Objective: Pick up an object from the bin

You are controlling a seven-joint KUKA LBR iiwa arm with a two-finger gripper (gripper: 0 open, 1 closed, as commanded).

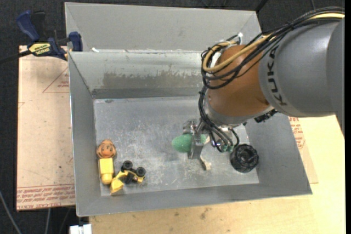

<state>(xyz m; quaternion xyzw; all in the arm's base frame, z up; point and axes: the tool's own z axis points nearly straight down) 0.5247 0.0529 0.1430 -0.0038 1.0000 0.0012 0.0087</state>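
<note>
My gripper (197,152) hangs low over the bin floor, right of centre, under the arm's orange cover. A small green rounded thing (181,143) lies right against its left side; whether it is gripped is unclear. A black round ribbed piece (244,157) sits on the floor just to the gripper's right, apart from it.
Near the bin's front left corner stand a yellow toy figure with a brown head (106,159) and a small yellow toy vehicle with black wheels (127,175). The arm and its cables cover the bin's right rear part.
</note>
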